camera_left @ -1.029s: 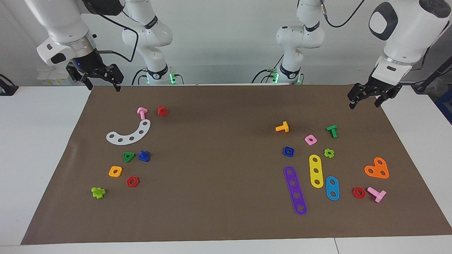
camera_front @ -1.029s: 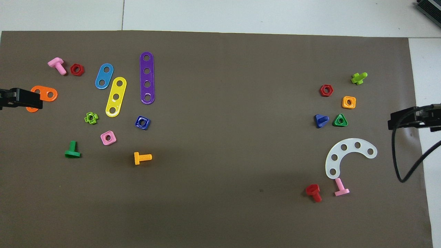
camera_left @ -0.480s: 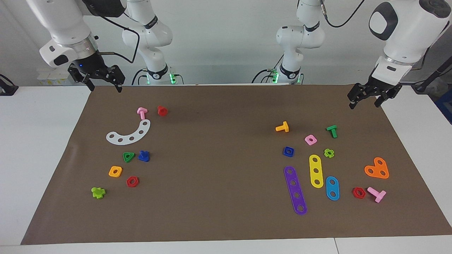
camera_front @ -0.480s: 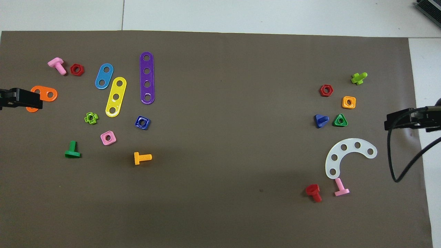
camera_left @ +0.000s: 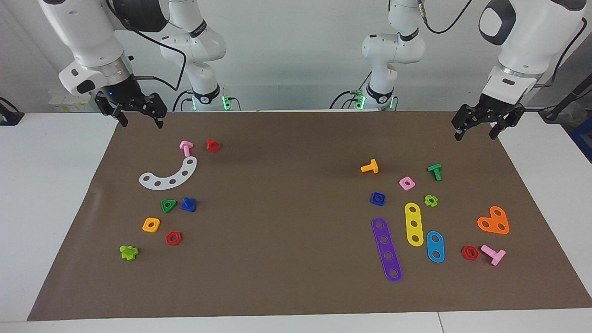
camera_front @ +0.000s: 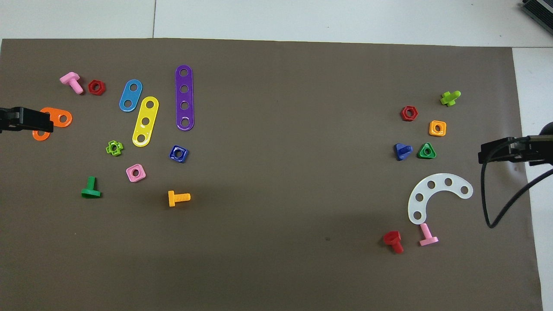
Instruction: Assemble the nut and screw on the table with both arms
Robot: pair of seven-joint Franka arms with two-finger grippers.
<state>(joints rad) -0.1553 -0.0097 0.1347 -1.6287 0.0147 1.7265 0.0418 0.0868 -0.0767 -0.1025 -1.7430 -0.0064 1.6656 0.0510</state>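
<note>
From my remote station, I see both arms raised above the table (camera_left: 55, 194) and its brown mat (camera_left: 286, 259), neither holding anything.

The left gripper (camera_left: 476, 128) hangs over the mat at the left arm's end, about midway between the edges closest to and farthest from the robots, its 2 fingers spread apart and empty. The right gripper (camera_left: 138, 115) hangs over the matching spot at the right arm's end, its 2 fingers likewise parted with nothing between them.

The nut (camera_left: 378, 198), dark blue and square, lies flat on the mat toward the left arm's end, just beside the top of the purple 4-hole strip (camera_left: 386, 249) and farther from the robots than the orange T-shaped bolt (camera_left: 370, 167). The pink square nut (camera_left: 406, 183) sits close by, toward the left arm's end.

The screw (camera_left: 188, 204), dark blue with a triangular head, rests toward the right arm's end, touching or nearly touching the green triangular nut (camera_left: 168, 205). The white curved strip (camera_left: 169, 176) lies nearer to the robots than the screw; the orange-yellow square nut (camera_left: 151, 225) and a red hex nut (camera_left: 173, 237) lie farther from them.

Nut and screw are well apart, each untouched.
</note>
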